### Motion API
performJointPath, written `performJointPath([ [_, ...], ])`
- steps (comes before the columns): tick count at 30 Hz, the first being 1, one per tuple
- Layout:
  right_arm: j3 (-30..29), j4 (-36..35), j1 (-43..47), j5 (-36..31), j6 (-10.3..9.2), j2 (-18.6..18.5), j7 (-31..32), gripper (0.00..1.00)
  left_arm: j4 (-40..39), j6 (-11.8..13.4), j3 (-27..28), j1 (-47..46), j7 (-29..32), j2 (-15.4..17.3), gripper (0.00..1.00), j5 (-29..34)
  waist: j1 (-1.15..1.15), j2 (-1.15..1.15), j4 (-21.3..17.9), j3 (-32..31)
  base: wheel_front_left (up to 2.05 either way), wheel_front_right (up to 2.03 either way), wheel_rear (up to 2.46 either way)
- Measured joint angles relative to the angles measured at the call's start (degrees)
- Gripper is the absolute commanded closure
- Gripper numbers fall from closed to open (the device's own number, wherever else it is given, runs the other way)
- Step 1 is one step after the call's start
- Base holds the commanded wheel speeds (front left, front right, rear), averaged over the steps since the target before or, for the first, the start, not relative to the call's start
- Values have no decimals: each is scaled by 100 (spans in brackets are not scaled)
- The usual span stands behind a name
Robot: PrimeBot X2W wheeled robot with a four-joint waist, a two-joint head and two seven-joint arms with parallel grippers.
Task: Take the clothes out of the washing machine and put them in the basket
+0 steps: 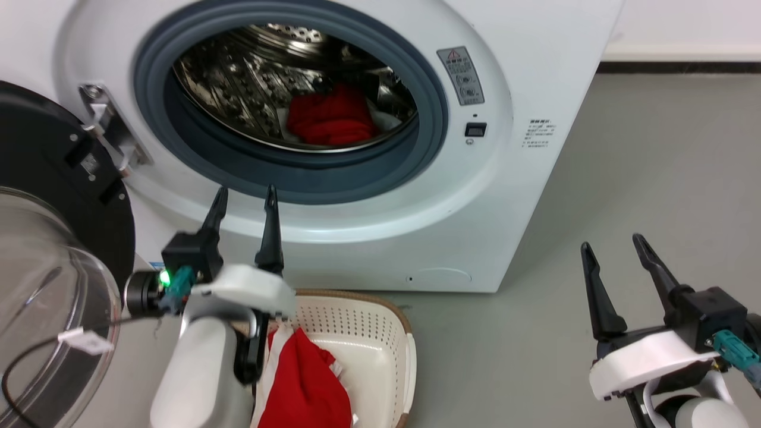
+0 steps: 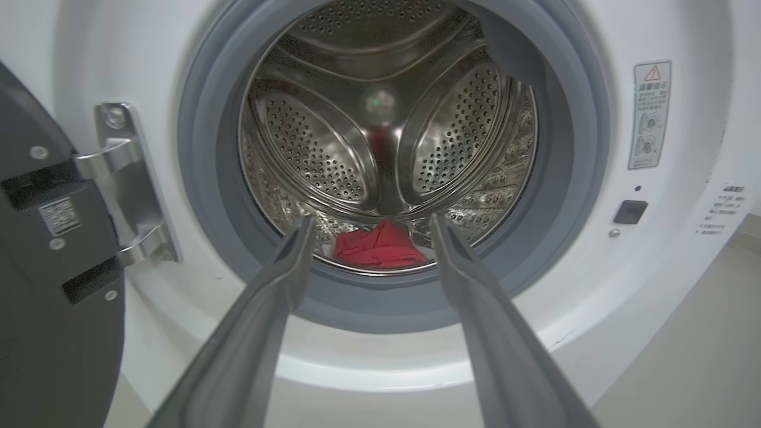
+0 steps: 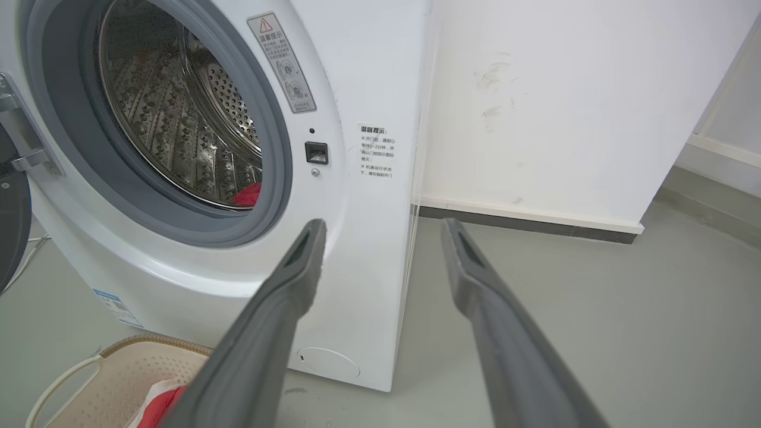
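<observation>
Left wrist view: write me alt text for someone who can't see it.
The left gripper, open, points into the washing machine, its fingers framing a red garment lying at the bottom front of the steel drum. The open door and its hinge are at the left edge.

Head cam looks fwd and down on the large white front-loading washing machine (image 1: 523,196), drum mouth at 12 o'clock. L wrist cam faces it square-on, near. R wrist cam sits further off, angled, mouth at 10 o'clock. All share the round grey rubber seal (image 1: 333,178).
</observation>
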Motion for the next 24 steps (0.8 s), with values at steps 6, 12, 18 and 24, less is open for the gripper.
performJointPath([
  [6,112,-327,-170,-8,0,1,21,0,801,-52,73,-1078,1,16,0,-14,0,0,-85,431,0,0,0],
  [12,225,-672,-410,23,0,-1,0,0,1773,-111,142,-2306,1,240,0,-1,1,0,-236,1033,0,0,0],
  [18,348,-702,-656,109,0,-1,-97,0,2798,-153,153,-3562,209,504,0,4,2,0,-461,1692,0,0,0],
  [24,508,-661,-873,313,0,-1,-270,0,3515,-171,85,-4696,590,767,0,56,2,0,-761,2322,0,0,0],
])
